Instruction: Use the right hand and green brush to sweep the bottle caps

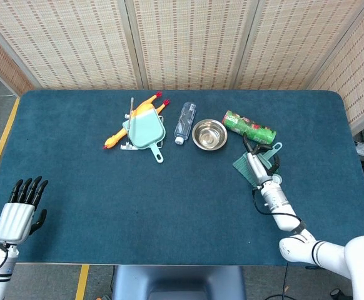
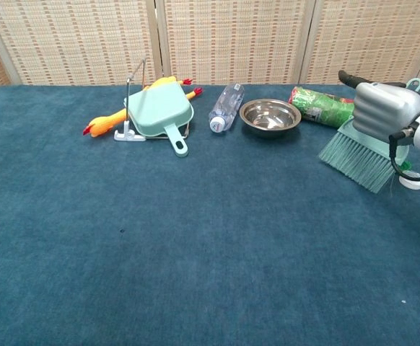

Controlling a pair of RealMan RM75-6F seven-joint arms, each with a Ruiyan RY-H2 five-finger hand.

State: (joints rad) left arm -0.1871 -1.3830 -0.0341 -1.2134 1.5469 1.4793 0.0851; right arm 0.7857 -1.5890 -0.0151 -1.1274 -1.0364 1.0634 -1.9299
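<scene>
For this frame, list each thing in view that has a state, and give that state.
right robot hand: grips the green brush
green brush: held, bristles pointing down at the table
left robot hand: holds nothing, fingers apart
bottle cap: lying on the cloth behind the brush
plastic bottle: lying on its side
green can: lying on its side
steel bowl: upright
dustpan: resting over the rubber chicken

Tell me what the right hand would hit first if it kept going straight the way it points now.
Probably the green can. In the head view the right hand, holding the green brush, points up the table toward the far edge, and the can lies just beyond it. Depth is unclear, so it might pass beside the steel bowl instead.
</scene>
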